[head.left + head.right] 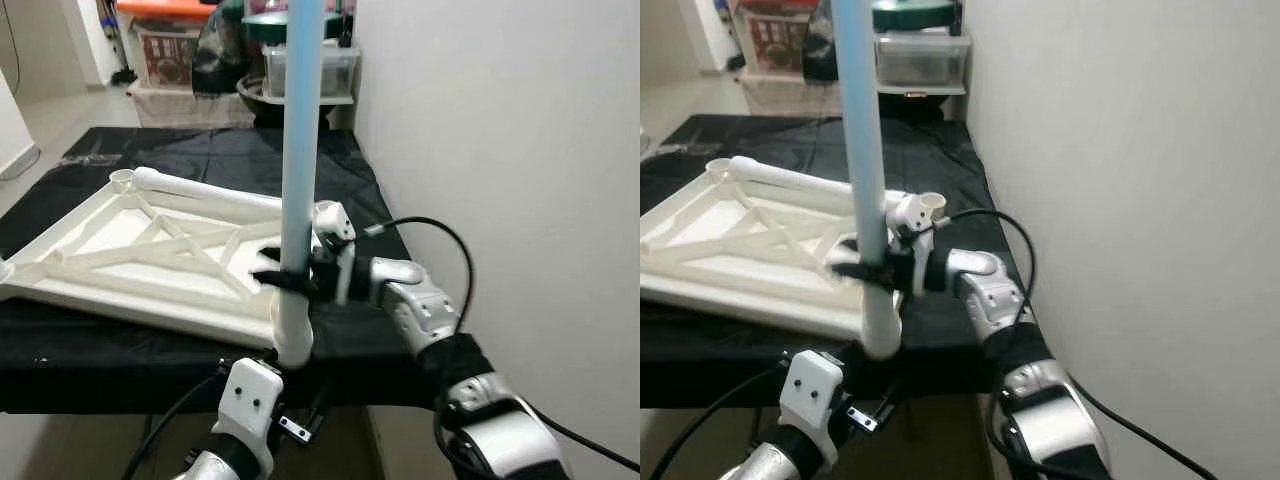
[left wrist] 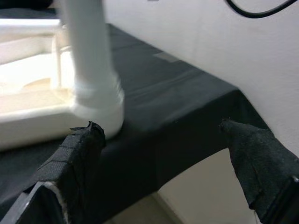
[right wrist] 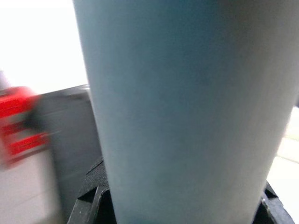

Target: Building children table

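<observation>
A white plastic table top [image 1: 150,250] lies upside down on a black-covered table [image 1: 360,330], ribs facing up. A pale blue table leg [image 1: 300,150] stands upright in the near right corner socket [image 1: 292,345]. My right gripper [image 1: 285,275] is shut on that leg low down, just above the socket; in the right wrist view the leg [image 3: 187,112] sits between the black fingers. A second white leg [image 1: 210,190] lies flat across the far side of the top. My left gripper [image 2: 159,140] is open above the table's front edge, in front of the socket [image 2: 100,105].
A white wall [image 1: 520,150] runs close along the right side of the table. At the back stand plastic storage boxes [image 1: 300,70] and a crate [image 1: 165,45] on the floor. Black cables [image 1: 440,240] loop from my right arm.
</observation>
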You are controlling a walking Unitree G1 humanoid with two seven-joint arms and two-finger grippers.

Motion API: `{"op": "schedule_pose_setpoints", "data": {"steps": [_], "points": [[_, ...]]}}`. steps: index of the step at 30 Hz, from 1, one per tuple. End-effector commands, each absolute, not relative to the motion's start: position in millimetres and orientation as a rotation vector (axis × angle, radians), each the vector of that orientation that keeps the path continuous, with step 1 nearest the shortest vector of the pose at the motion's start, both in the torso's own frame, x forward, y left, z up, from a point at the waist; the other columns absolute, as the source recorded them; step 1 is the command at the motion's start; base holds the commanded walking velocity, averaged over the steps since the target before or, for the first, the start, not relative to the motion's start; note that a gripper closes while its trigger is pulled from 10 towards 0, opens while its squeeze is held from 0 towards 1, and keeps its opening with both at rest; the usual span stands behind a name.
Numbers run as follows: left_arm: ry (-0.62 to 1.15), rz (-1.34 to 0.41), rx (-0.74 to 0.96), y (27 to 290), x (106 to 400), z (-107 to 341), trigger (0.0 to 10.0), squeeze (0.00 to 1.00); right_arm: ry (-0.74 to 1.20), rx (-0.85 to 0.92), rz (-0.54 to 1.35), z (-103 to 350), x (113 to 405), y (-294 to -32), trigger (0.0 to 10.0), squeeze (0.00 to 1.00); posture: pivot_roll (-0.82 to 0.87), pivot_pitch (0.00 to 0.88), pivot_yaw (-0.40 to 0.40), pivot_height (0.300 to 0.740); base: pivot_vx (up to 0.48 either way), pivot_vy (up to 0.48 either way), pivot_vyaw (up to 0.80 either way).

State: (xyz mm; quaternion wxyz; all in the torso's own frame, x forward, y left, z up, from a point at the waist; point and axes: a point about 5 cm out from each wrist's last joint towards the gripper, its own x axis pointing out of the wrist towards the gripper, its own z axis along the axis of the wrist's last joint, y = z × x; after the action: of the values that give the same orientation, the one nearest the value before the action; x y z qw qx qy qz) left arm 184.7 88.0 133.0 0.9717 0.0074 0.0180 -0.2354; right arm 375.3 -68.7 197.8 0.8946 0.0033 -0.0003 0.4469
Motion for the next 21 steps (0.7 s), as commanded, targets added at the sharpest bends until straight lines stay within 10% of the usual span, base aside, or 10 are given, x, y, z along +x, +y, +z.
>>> {"op": "schedule_pose_setpoints", "data": {"steps": [1,9,14,15,17,18,21], "points": [[0.051,-0.468,0.022,89.5,184.6,129.9,10.0,0.00,0.069,-0.002,0.701,185.1,384.9,-90.4,0.0,0.00,0.11,0.054,-0.075,0.740,0.000,0.000,0.00],[0.052,-0.471,0.025,90.9,185.4,129.4,10.0,0.00,0.131,0.021,-0.249,167.2,378.1,-162.0,0.0,0.00,0.11,0.049,-0.063,0.740,0.000,0.000,0.00],[0.051,-0.473,0.032,91.0,185.8,129.1,10.0,0.00,0.135,0.106,-0.426,161.6,362.5,-142.4,0.0,0.00,0.11,0.047,-0.063,0.740,0.000,0.000,0.00],[0.051,-0.472,0.032,91.1,185.8,129.1,10.0,0.00,0.109,0.121,-0.383,164.1,365.0,-131.8,5.4,0.00,0.11,0.047,-0.063,0.740,0.000,0.000,0.00],[0.051,-0.471,0.033,91.1,185.9,129.1,10.0,0.00,0.091,0.130,-0.357,166.3,366.6,-124.8,5.4,0.00,0.11,0.047,-0.063,0.740,0.000,0.000,0.00],[0.051,-0.471,0.032,91.1,186.0,129.1,10.0,0.00,0.058,0.161,-0.300,170.5,368.8,-117.2,10.0,0.73,0.11,0.047,-0.062,0.740,0.000,0.000,0.00],[0.052,-0.471,0.032,91.0,186.2,129.2,10.0,0.00,-0.005,0.163,-0.231,177.9,370.8,-111.5,10.0,1.00,0.11,0.048,-0.062,0.740,0.000,0.000,0.00]]}}
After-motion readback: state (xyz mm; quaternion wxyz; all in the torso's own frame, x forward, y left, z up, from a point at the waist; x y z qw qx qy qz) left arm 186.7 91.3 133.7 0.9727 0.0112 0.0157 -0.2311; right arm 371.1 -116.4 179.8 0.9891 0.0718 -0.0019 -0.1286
